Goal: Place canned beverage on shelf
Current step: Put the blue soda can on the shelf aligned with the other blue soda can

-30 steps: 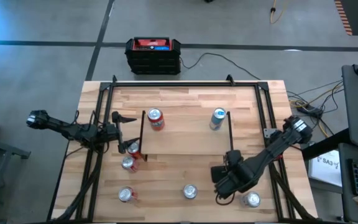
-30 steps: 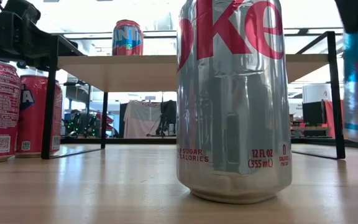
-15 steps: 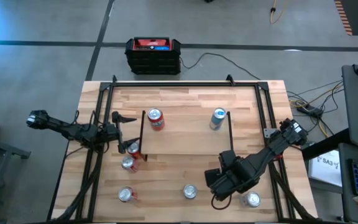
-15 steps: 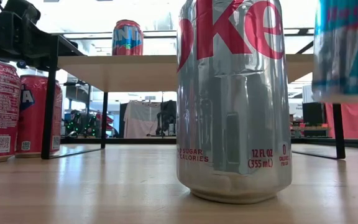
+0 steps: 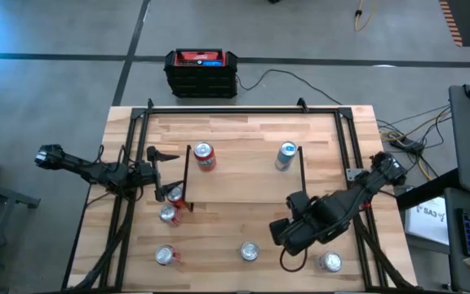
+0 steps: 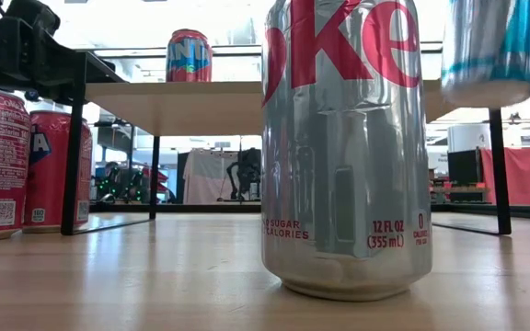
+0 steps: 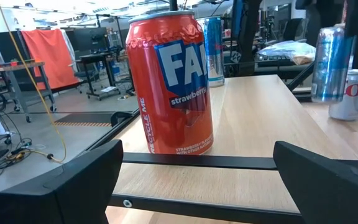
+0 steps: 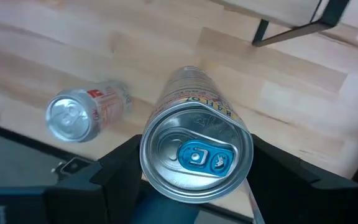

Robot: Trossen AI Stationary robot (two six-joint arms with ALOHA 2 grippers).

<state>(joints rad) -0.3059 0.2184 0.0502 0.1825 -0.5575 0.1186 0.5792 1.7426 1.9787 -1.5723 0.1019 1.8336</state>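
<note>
Right gripper (image 8: 194, 186): clamped on a blue-and-silver can (image 8: 196, 152), lifted off the table (image 5: 227, 237). Left gripper (image 5: 166, 173): wide apart, beside the shelf (image 5: 243, 186).

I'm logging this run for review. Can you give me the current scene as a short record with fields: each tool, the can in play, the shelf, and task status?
right tool: shut on a silver and blue can, held in the air over the table's front right
left tool: open, waiting at the shelf's left end, holding nothing
shelf: carries a red Fanta can and a blue can
table: other cans stand by the shelf's left end and along the front, one a Diet Coke can
status: held can not yet on the shelf
</note>
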